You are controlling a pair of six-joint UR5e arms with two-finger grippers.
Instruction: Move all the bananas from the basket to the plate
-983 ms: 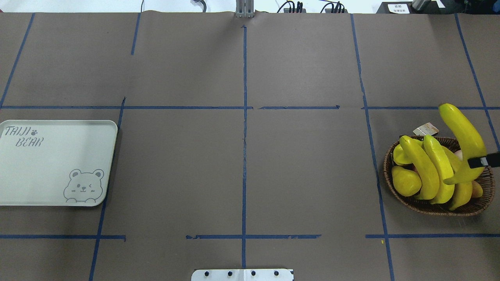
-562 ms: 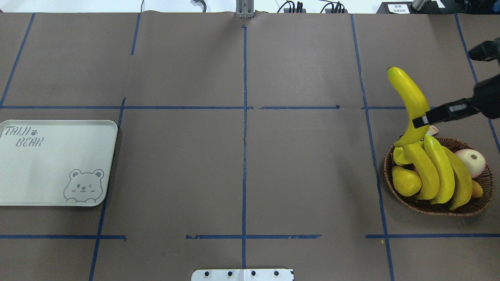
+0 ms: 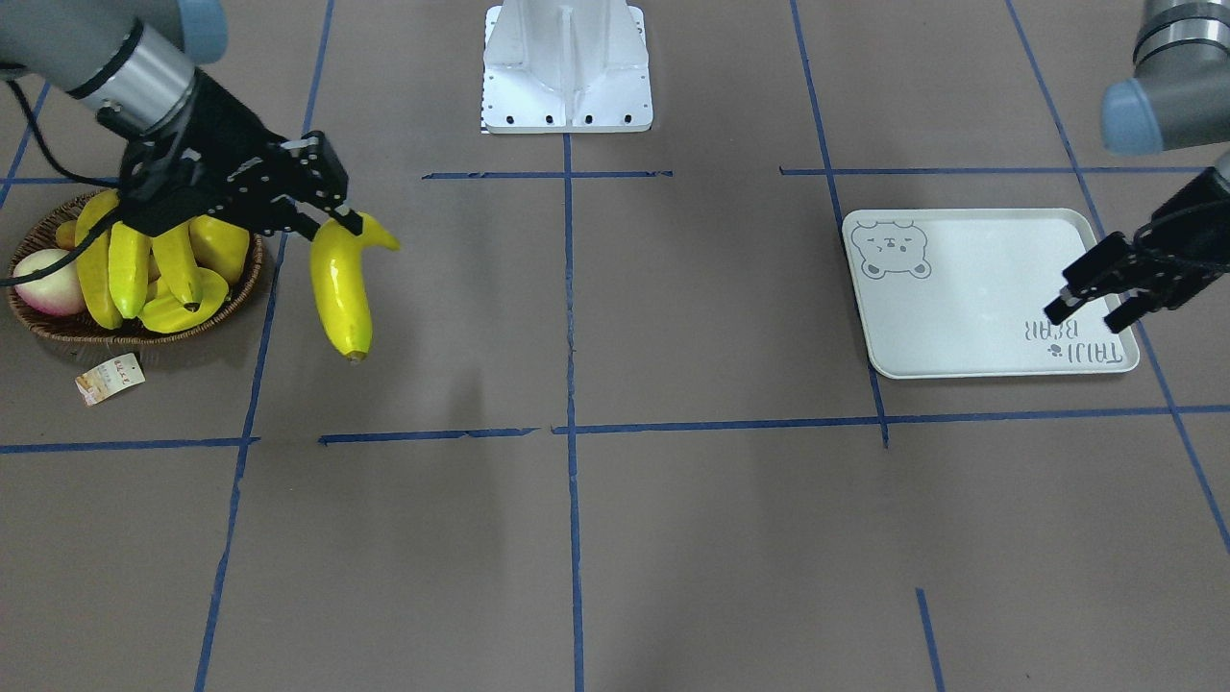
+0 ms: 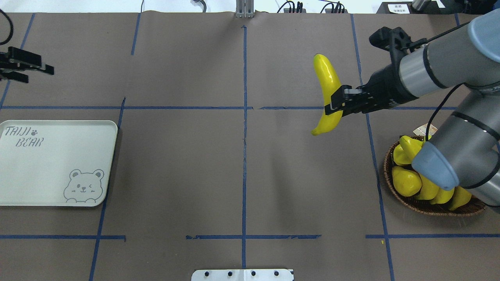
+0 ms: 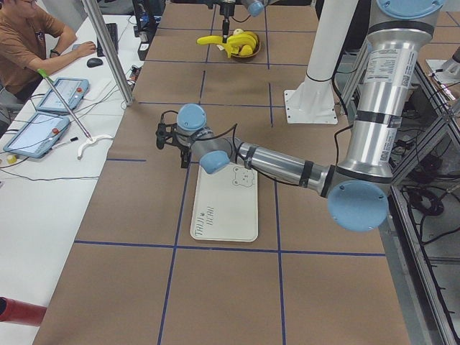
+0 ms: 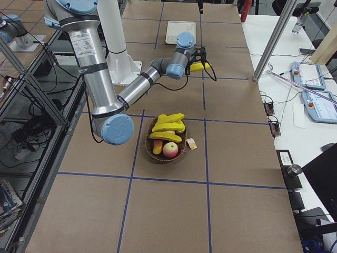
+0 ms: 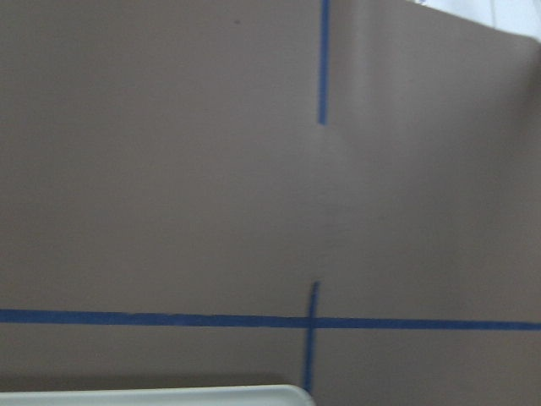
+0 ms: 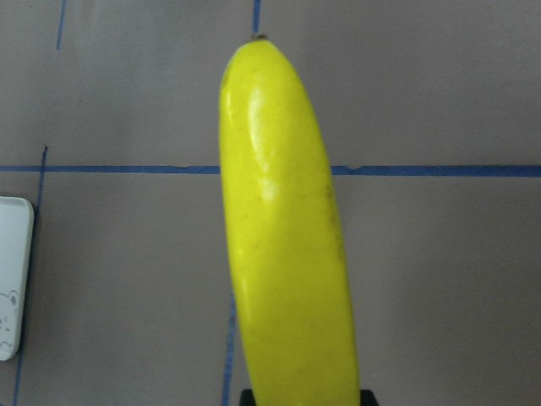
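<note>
brown paper table (image 4: 175,175), blue tape (image 4: 244,156), pale plate (image 4: 58,164)

Mostly hidden under the right arm (image 4: 465,144) overhead: basket (image 4: 433,209) and its bananas (image 4: 408,143). Cut by left edge: plate (image 4: 58,164).

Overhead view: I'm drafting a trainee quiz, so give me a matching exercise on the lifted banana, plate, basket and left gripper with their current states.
Things: 1 lifted banana; 2 plate; 3 basket; 4 left gripper.
States: A open, empty; B in the air, gripped by the right gripper; C bare; D holds bananas.
Pairs: 1-B; 2-C; 3-D; 4-A.
</note>
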